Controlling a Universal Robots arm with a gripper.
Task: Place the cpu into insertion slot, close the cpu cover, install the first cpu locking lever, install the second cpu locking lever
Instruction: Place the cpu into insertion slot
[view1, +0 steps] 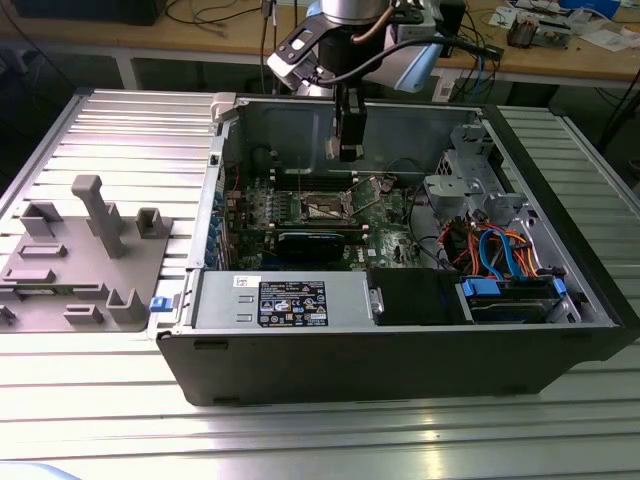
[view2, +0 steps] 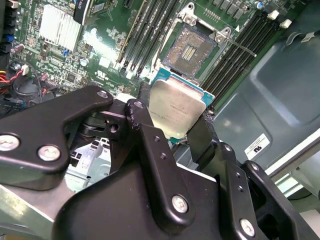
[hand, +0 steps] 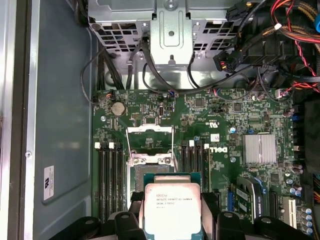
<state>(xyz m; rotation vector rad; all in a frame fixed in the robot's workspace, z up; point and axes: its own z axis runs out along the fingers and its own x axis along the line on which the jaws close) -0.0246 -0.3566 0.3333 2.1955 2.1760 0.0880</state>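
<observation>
CPU (view2: 175, 107) sits clamped between the two black fingers (view2: 145, 125) of my gripper (view2: 172, 119), silver-grey top showing and its green edge peeking out along the sides; in the first wrist view the same chip (hand: 172, 210) is pinched at both flanks by my gripper (hand: 172, 216). I hang inside the open computer case (view1: 400, 370), and the exterior view has my gripper (view1: 348, 150) above the green circuit board (view1: 385, 215), touching nothing but the chip. Below and just ahead of my fingertips lies the insertion slot (view2: 192, 50), its dark centre bare inside the silvery rim, well apart from the CPU; it also shows in the first wrist view (hand: 150, 145) and the exterior view (view1: 325, 207). Black memory slots (view2: 150, 30) run along either side of it. Beyond the board from my hand sits a grey metal drive cage (hand: 170, 30) with black cables looped under it. The case rests on a ribbed aluminium table (view1: 110, 110); off to the exterior view's left of me a grey fixture plate (view1: 80, 260) with upright holders lies on it. Behind me runs a wooden bench (view1: 230, 40) strewn with cables.
</observation>
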